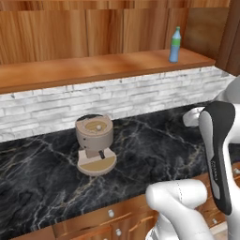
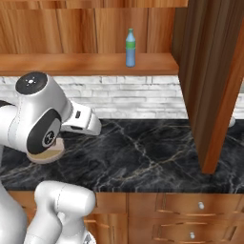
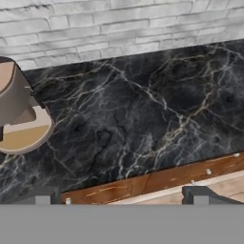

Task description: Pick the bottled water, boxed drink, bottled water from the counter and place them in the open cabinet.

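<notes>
A translucent blue bottled water (image 1: 175,45) (image 2: 130,47) with a green cap stands upright on the long wooden shelf of the cabinet (image 1: 93,68) (image 2: 71,64), near its right end. My gripper (image 3: 121,196) hangs over the front edge of the black marble counter (image 3: 133,109) (image 1: 154,140) (image 2: 143,152). Its fingertips (image 3: 43,195) stand wide apart, open, with nothing between them. The boxed drink is out of view.
A beige round appliance (image 1: 96,143) (image 3: 16,114) sits on the counter near the white brick wall (image 1: 117,96). A tall brown cabinet door (image 2: 209,86) juts out over the counter at the right. Drawer fronts with silver knobs (image 2: 200,206) run below the counter edge.
</notes>
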Controlling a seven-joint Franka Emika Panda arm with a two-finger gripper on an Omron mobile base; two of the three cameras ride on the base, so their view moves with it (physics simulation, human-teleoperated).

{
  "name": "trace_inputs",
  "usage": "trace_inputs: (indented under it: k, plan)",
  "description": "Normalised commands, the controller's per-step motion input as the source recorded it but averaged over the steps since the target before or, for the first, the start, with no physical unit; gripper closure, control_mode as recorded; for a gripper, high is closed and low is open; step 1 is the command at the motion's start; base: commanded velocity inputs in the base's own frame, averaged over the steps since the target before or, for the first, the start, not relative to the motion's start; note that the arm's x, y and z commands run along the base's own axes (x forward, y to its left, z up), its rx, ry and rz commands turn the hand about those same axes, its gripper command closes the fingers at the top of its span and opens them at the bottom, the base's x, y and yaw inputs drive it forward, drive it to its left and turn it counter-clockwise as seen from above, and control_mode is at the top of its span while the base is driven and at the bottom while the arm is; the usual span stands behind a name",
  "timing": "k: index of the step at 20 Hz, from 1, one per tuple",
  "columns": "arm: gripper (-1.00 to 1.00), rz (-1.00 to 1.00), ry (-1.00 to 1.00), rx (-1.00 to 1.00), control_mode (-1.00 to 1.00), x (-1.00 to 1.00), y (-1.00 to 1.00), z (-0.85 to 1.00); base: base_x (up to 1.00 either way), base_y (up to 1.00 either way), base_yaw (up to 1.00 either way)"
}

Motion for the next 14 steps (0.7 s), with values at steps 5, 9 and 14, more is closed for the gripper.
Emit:
trace_inputs:
  k: [5, 9, 14]
  plan:
    - [-1.0, 0.0, 0.0, 0.0, 1.0, 0.0, 0.0, 0.0, -1.0, 0.0, -0.01]
    - [-1.0, 0.0, 0.0, 0.0, 1.0, 0.0, 0.0, 0.0, -1.0, 0.0, -0.01]
    - [-1.0, 0.0, 0.0, 0.0, 1.0, 0.0, 0.0, 0.0, -1.0, 0.07, -0.01]
